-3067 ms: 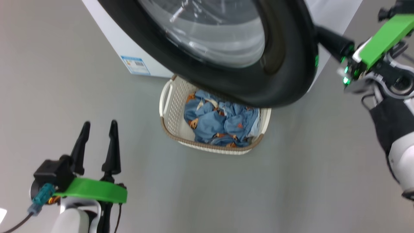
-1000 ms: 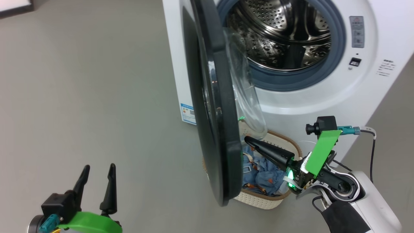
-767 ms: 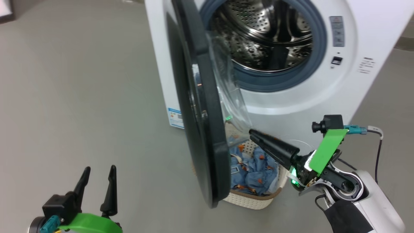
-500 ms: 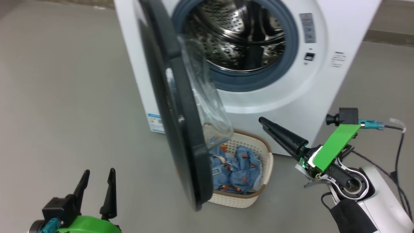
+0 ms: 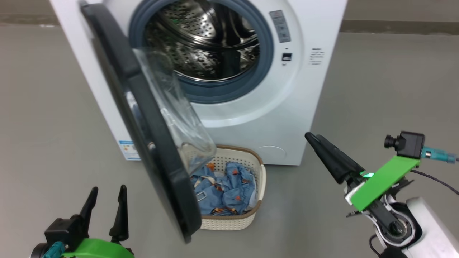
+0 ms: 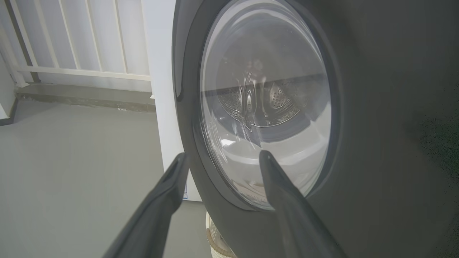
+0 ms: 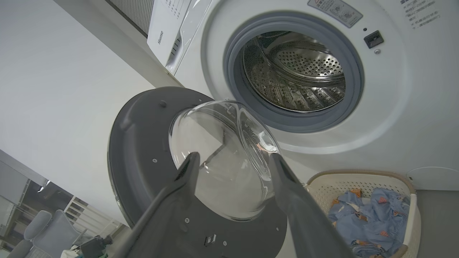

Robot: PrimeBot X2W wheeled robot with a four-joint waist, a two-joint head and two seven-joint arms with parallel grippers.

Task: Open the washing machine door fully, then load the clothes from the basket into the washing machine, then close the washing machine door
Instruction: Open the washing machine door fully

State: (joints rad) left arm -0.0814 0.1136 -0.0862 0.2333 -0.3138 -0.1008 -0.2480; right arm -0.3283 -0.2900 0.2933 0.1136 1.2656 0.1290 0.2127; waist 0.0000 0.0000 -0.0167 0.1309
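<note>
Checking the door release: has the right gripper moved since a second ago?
Yes. The right gripper has backed off the washing machine door, from over the basket to its right.

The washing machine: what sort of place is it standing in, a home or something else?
Likely a laundry corner staged in a workroom, not a home: a white front-loading washing machine, a basket of clothes before it, all on a bare grey floor, with an office-type chair beyond.
</note>
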